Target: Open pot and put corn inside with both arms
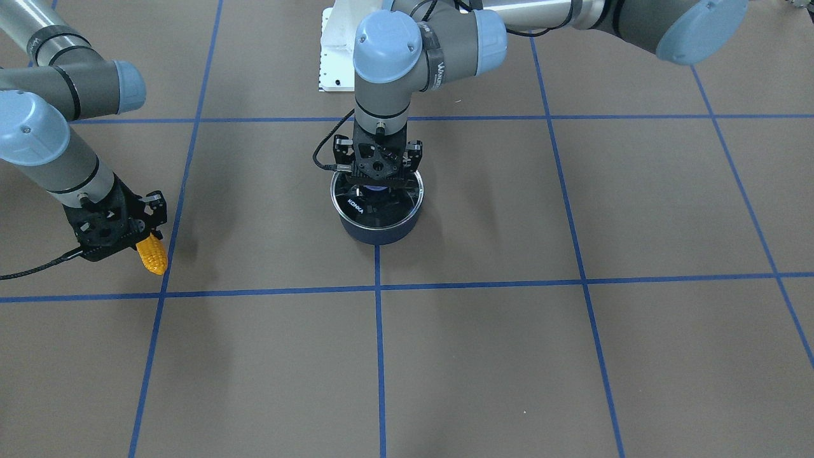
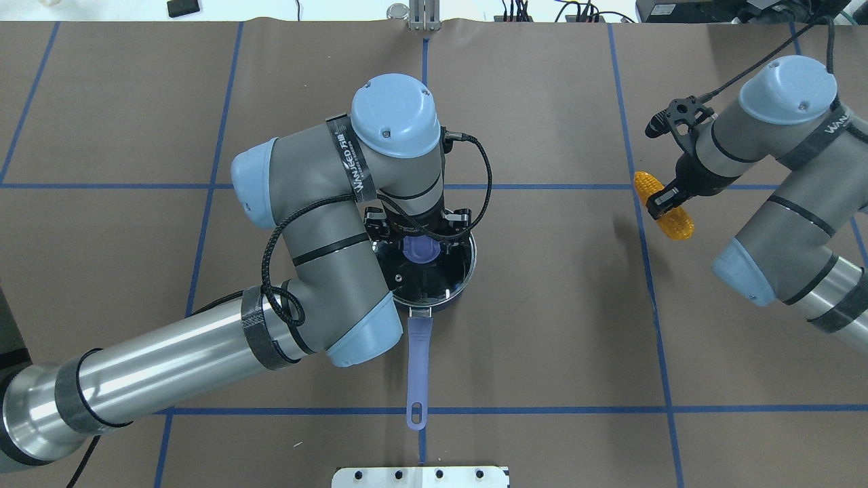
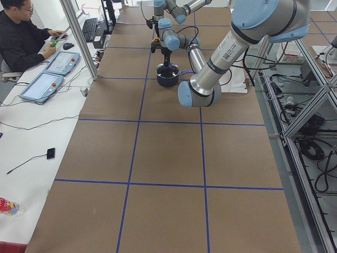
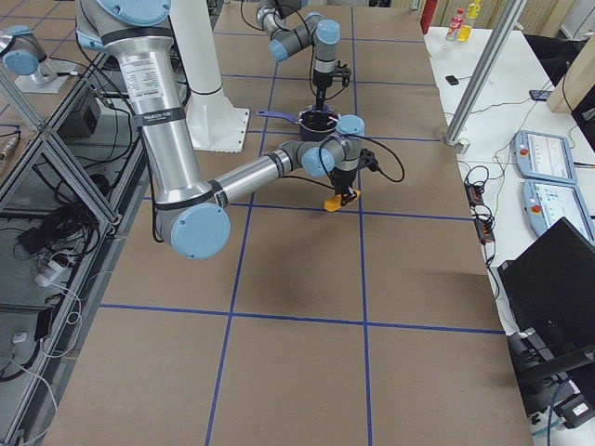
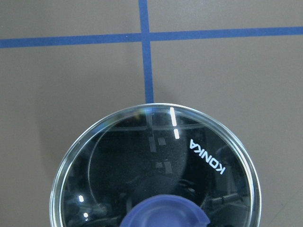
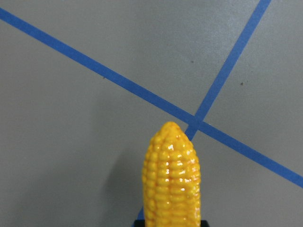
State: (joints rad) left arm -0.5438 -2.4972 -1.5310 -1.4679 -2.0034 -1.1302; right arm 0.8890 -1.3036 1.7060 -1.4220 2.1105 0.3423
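The dark navy pot (image 1: 380, 230) stands mid-table with its glass KONKA lid (image 5: 142, 156) seated on it and its lavender handle (image 2: 418, 366) pointing toward the robot. My left gripper (image 1: 376, 184) comes straight down on the lid and its fingers close around the lavender knob (image 2: 422, 251). My right gripper (image 2: 661, 200) is shut on the orange-yellow corn (image 2: 664, 203), held just above the table far off to the pot's right. The corn (image 6: 173, 179) points tip-forward over a tape crossing. It also shows in the front view (image 1: 152, 254).
Blue tape lines grid the brown table. The white robot base plate (image 1: 334, 57) lies behind the pot. My left arm's elbow (image 2: 325, 291) hangs over the pot's left side. An operator (image 3: 21, 37) sits at a side desk with control tablets (image 3: 39, 87).
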